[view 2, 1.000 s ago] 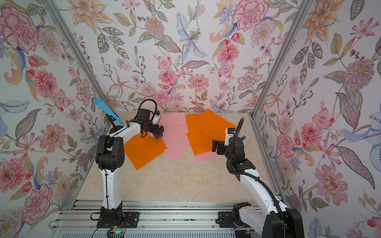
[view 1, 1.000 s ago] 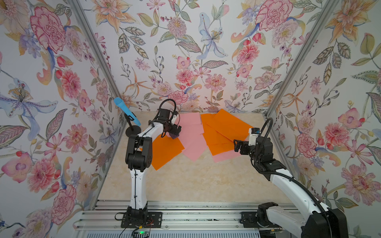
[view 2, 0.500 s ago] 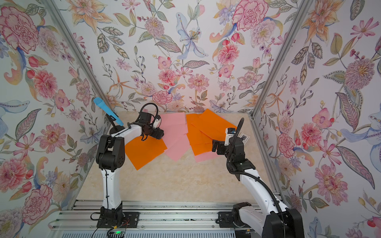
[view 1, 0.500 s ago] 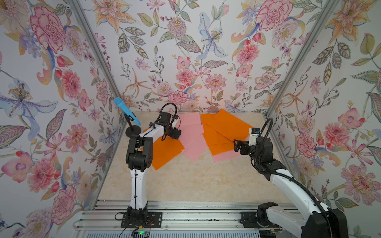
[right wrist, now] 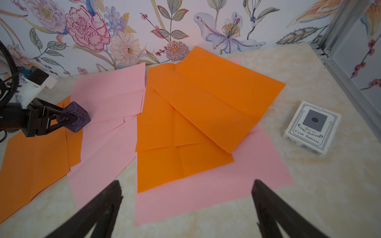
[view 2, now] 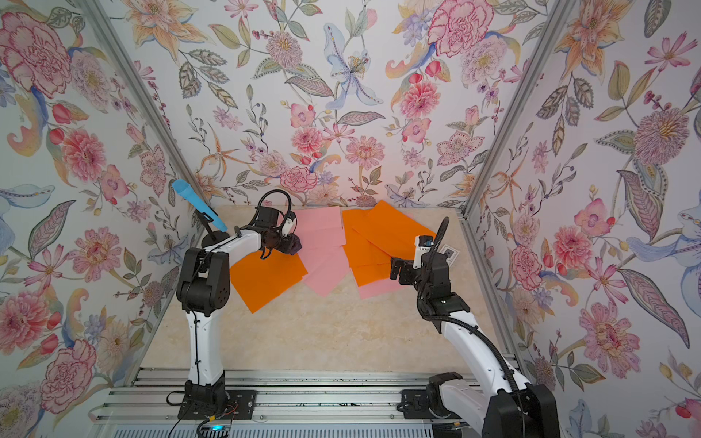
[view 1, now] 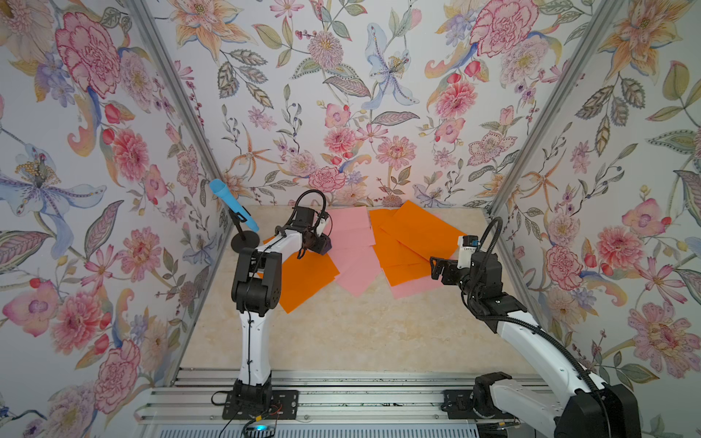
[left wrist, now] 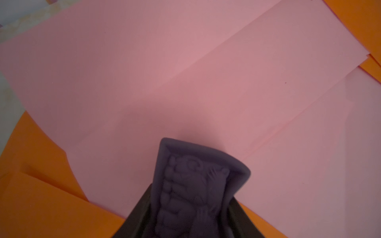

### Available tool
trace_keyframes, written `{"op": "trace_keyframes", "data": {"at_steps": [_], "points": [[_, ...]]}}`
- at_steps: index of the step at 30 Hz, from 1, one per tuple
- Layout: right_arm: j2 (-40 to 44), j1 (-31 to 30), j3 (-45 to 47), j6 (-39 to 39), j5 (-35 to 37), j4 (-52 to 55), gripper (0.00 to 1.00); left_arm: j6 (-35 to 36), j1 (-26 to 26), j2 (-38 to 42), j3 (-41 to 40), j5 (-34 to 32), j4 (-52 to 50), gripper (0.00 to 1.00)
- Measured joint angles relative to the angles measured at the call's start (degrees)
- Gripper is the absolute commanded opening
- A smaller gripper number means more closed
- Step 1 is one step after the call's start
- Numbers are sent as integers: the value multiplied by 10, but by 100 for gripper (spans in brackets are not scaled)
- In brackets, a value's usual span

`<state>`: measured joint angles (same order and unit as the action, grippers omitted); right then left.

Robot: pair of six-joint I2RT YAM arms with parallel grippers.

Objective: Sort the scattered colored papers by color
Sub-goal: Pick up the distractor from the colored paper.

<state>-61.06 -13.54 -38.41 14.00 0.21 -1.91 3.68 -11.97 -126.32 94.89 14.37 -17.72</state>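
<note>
Colored papers lie overlapping at the back of the table: an orange sheet (view 1: pixel 307 277) on the left, pink sheets (view 1: pixel 354 246) in the middle, an orange stack (view 1: pixel 409 235) to the right, and a pink sheet (right wrist: pixel 206 189) beneath that stack. My left gripper (view 1: pixel 320 244) is shut on a small dark purple block (left wrist: pixel 198 181), held low where the left orange sheet meets the pink ones. The same block (right wrist: pixel 76 119) shows between those jaws in the right wrist view. My right gripper (right wrist: pixel 186 185) is open and holds nothing, above the near edge of the right pink sheet.
A white printed card box (right wrist: pixel 312 127) lies on the table right of the orange stack, near the right wall. A blue microphone on a black stand (view 1: pixel 233 206) stands at the back left corner. Floral walls close in three sides.
The left gripper's jaws have closed onto the purple block, and the gripper has sunk slightly toward the papers. The right arm has not moved.
</note>
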Motion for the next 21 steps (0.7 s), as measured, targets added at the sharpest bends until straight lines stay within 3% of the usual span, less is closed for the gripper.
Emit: {"op": "trace_keyframes", "data": {"at_steps": [6,13,21], "points": [[0,0,3,0,0,-1,100,-7,0,26,-3,-24,-1,49],[0,0,7,5,0,0,100,-29,2,147,-42,-61,7,49],[2,-10,7,9,0,0,100,-101,35,313,-198,-79,43,48]]}}
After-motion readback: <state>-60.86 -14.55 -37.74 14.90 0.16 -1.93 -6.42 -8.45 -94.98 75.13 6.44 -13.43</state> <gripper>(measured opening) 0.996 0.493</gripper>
